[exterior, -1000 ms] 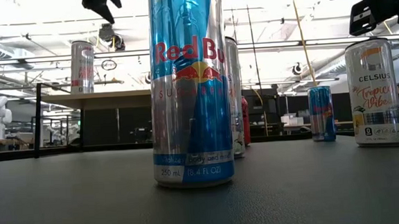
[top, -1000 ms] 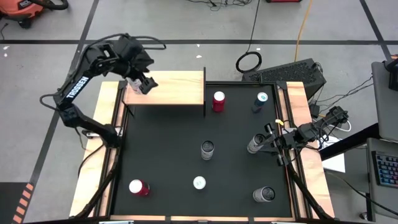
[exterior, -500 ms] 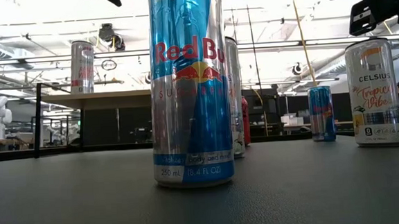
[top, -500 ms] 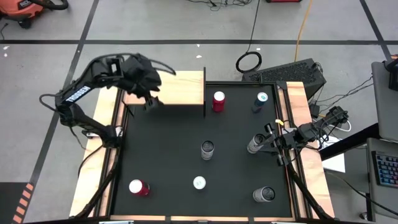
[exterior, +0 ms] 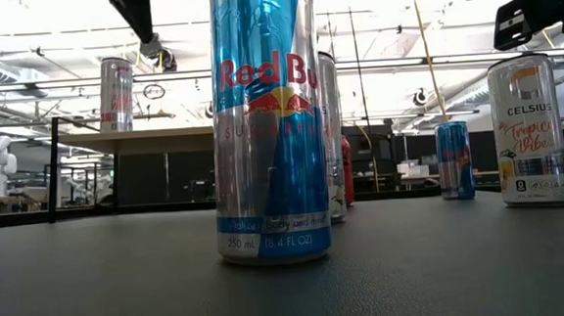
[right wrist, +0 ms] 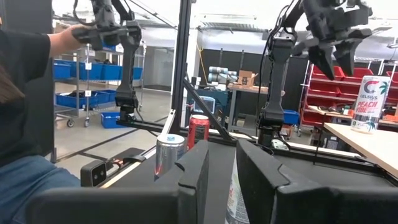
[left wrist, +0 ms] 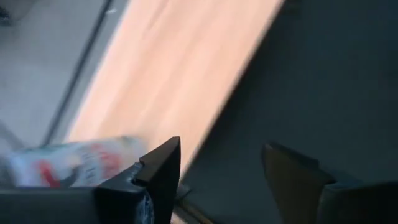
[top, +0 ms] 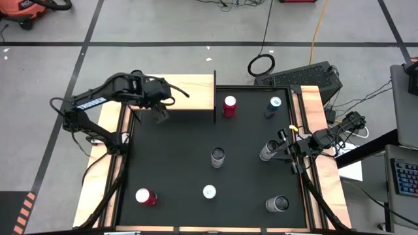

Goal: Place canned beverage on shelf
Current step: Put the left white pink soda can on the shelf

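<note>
The shelf (top: 192,94) is a light wooden platform at the table's far left. A white Celsius can (right wrist: 372,102) stands upright on it; it also shows in the low view (exterior: 116,95) and the left wrist view (left wrist: 74,163), while my left arm hides it in the high view. My left gripper (top: 160,114) is open and empty, just off the shelf's near edge over the black mat. My right gripper (top: 279,150) waits at the table's right edge. Its fingers stand a narrow gap apart, beside and above another Celsius can (top: 268,151) that stands on the mat.
Several cans stand on the mat: a red one (top: 228,104) and a blue one (top: 274,104) at the far side, a silver one (top: 217,156) mid-table, a red one (top: 145,196), the Red Bull can (top: 209,191) and a silver one (top: 277,204) near the front. A dark post (top: 215,98) ends the shelf.
My left gripper has gone from above the can on the shelf toward the table's near edge and a little to the right, past the shelf's near edge, staying open. The white can has stayed upright on the shelf.
</note>
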Robot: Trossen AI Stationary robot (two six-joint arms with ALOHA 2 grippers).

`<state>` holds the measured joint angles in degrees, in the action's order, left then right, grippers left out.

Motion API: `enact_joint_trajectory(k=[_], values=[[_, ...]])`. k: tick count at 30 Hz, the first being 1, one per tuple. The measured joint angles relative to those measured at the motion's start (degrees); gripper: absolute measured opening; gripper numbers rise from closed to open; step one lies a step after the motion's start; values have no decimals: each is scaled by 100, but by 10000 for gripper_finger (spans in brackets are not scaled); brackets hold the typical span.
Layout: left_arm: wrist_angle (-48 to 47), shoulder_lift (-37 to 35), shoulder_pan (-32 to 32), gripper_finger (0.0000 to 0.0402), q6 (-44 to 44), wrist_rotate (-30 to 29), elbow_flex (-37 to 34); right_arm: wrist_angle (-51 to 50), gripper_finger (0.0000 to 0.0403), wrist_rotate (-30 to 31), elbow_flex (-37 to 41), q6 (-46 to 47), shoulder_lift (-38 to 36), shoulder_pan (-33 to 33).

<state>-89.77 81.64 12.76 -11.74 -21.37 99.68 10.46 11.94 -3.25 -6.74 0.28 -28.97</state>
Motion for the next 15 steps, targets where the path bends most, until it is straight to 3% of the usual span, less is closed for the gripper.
enact_joint_trajectory(k=[15], values=[[-16,-387,861,208,39,-56,-74,6,68,-2,0,157,-1,2]])
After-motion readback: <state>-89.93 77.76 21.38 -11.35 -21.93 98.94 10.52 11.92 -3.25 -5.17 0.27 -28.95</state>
